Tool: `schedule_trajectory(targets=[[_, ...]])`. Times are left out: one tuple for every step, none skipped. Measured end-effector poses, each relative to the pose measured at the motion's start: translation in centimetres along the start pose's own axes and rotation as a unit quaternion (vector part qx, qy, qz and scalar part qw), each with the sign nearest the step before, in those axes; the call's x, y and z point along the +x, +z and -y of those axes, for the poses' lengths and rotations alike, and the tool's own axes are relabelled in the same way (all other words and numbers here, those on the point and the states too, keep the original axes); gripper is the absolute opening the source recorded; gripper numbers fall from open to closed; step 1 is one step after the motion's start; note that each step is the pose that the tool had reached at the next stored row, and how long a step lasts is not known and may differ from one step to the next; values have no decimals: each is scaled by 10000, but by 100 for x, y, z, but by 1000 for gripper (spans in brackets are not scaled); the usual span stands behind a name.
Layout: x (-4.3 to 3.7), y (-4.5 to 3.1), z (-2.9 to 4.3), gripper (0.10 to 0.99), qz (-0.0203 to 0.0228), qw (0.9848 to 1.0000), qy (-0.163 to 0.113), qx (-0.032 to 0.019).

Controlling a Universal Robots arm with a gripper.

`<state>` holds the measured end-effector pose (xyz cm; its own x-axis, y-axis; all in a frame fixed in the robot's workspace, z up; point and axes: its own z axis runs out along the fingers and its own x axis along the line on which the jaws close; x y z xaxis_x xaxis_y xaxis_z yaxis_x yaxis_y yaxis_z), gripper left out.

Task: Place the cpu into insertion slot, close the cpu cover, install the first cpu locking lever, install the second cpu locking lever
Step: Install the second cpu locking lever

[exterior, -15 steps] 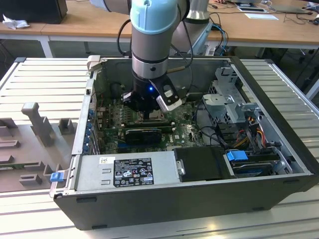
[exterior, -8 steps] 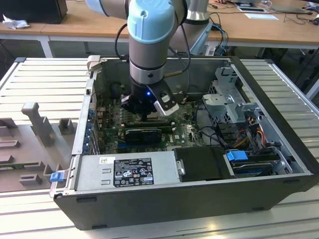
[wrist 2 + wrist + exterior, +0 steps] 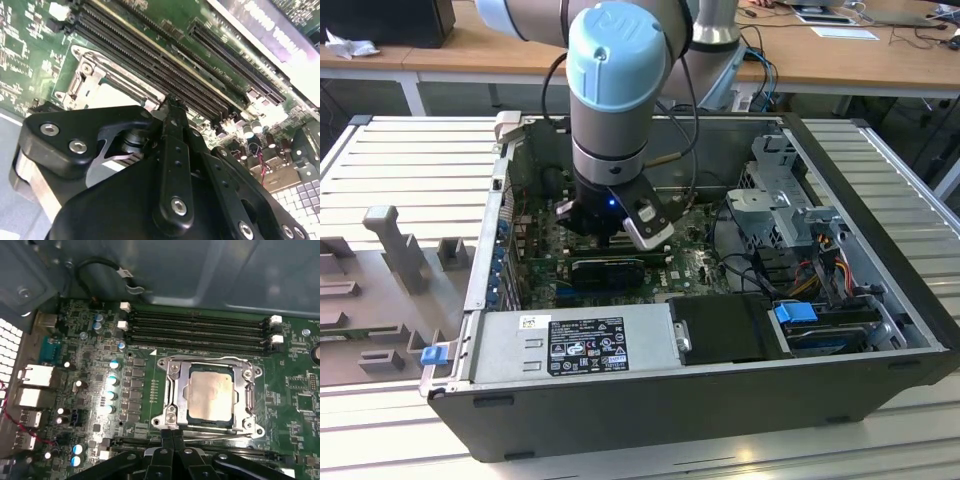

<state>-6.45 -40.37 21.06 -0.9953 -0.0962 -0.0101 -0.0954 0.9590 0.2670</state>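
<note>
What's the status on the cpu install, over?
Claw shut, empty, at the socket's edge. Cpu seated in insertion slot, cpu cover down over it. Memory slots alongside, nothing blocking.

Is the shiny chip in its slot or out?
In. The cpu lies flat in the insertion slot, with the cpu cover framing it.

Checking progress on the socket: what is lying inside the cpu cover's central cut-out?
In the first wrist view the cpu shows through the cpu cover, its silvery top facing up. The insertion slot beneath is covered. The gripper sits at the cover's edge.
</note>
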Motion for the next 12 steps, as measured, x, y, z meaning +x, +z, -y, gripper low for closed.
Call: schedule_trajectory(targets=[[17, 11, 15, 106, -6, 9999, -55, -92], [23, 19, 26, 106, -9, 9999, -79, -133], [29, 25, 30, 106, -10, 9998, -93, -164], [42, 39, 40, 106, -9, 9996, -120, -239], [48, 53, 47, 106, -8, 9995, -134, -287], [55, 71, 54, 106, -8, 9994, -147, -318], [60, 86, 59, 106, -8, 9993, -154, -333], [64, 99, 63, 106, -9, 9993, -159, -341], [69, 111, 67, 106, -10, 9992, -165, -359], [75, 118, 68, 106, -8, 9991, -170, -385], [84, 138, 72, 106, -6, 9990, -177, -421], [86, 166, 79, 106, -5, 9989, -183, -437]])
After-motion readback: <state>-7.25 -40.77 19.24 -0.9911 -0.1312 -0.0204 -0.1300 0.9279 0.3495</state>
